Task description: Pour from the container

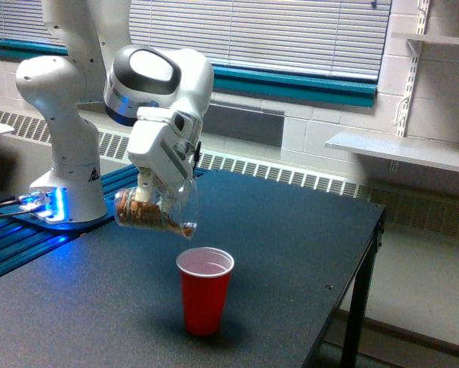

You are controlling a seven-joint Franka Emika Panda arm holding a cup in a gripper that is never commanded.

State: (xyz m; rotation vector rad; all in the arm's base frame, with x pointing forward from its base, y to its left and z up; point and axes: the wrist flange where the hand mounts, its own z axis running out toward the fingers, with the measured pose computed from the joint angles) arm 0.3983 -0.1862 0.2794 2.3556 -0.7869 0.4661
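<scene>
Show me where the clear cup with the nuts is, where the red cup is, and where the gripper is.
clear cup (154,211): exterior view, on its see-through side wall over the brown nuts.
red cup (204,299): exterior view, on the middle of its outer wall.
gripper (146,193): exterior view, at the fingers clamped on the clear cup.

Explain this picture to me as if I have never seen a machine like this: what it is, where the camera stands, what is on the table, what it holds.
The big white jointed machine is a robot arm, bolted to a base at the table's edge. The one picture comes from a camera standing off the arm, looking across the dark table. At the arm's end is its gripper, shut on a clear see-through plastic cup with brown nut-like bits inside, tipped on its side with its mouth angled down. Below the mouth an opaque red plastic cup stands upright on the table.
</scene>
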